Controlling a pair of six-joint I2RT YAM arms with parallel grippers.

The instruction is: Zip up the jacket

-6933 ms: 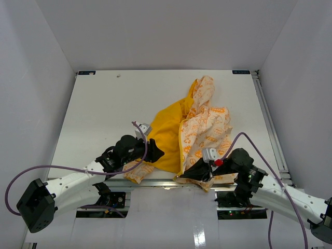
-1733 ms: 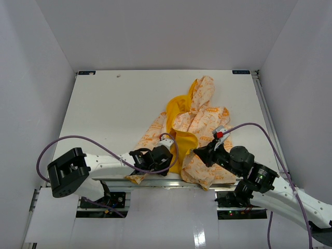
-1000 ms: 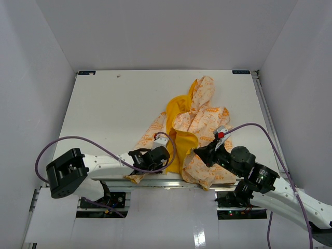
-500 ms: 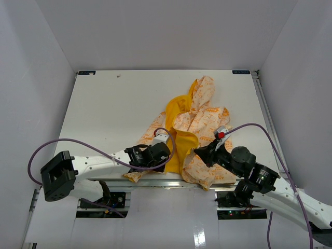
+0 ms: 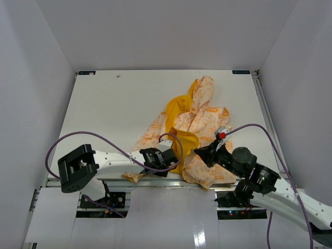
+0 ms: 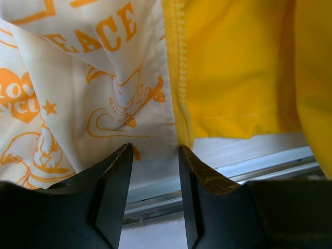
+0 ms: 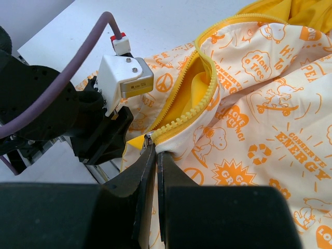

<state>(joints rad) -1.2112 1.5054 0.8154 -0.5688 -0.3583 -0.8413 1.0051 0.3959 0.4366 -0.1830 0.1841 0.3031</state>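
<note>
- A small, soft cream-white jacket (image 5: 205, 122) with a repeated orange print and a plain bright yellow lining lies crumpled on the flat white table (image 5: 114, 104).
- It sits a little right of the table's middle. It reaches from the near edge, where its hem lies on the metal rail (image 6: 249, 161), up towards the far edge without touching it.
- The jacket is unzipped: the two printed front panels spread apart and the yellow lining (image 5: 179, 111) shows between them.
- The left gripper (image 5: 169, 155), black and two-fingered, is low at the near edge, at the hem of the jacket's left panel.
- In the left wrist view its fingers (image 6: 116, 171) stand apart with nothing between them. The printed hem and the yellow zipper edge (image 6: 181, 67) lie just beyond the tips.
- The right gripper (image 5: 197, 152) is at the near edge too, just right of the left one, on the inner edge of the right panel.
- In the right wrist view the right gripper (image 7: 152, 151) is pinched shut on the bottom end of the yellow zipper teeth (image 7: 189, 114), where a small metal piece shows.
- From that pinch the zipper edge curves up and away, and the panel folds open to show yellow inside.
- A purple cable (image 5: 70, 141) loops from the left arm across the near-left part of the table.
</note>
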